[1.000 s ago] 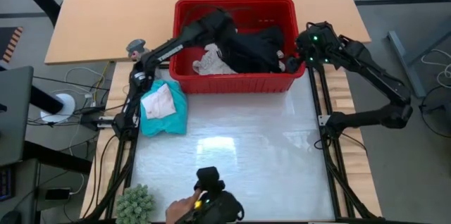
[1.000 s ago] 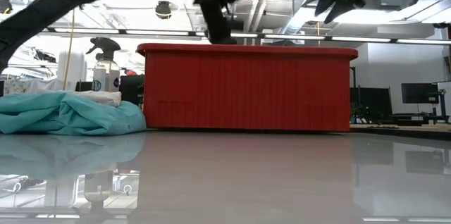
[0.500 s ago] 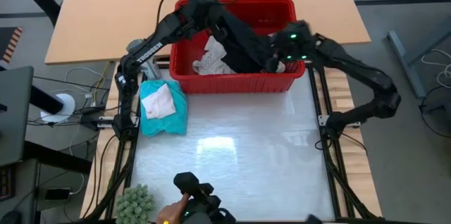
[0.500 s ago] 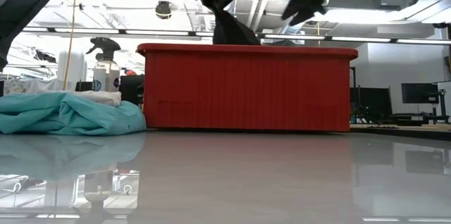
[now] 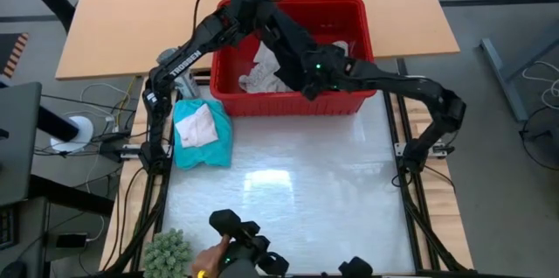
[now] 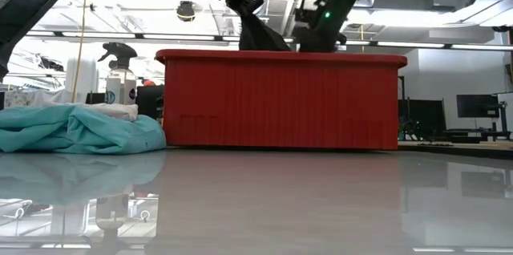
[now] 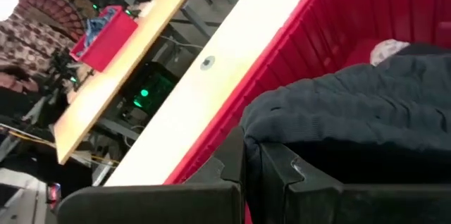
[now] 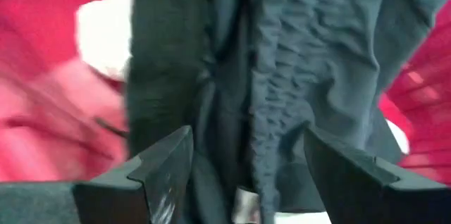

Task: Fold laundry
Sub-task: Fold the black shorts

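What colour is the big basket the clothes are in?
Red. The basket shows best in the low view, standing on the table.

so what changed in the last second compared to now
The left gripper, shut on the black garment, has lifted part of it up out of the red basket. The right gripper swung in from the basket's right end to over the basket, open, with the hanging black cloth between its fingers. The teal garment, the white piece on it and the white garment in the basket stayed put.

Left pincer (image 7: 243, 175) clamped, raised; right pincer (image 8: 243, 182) spread wide, reaching in.
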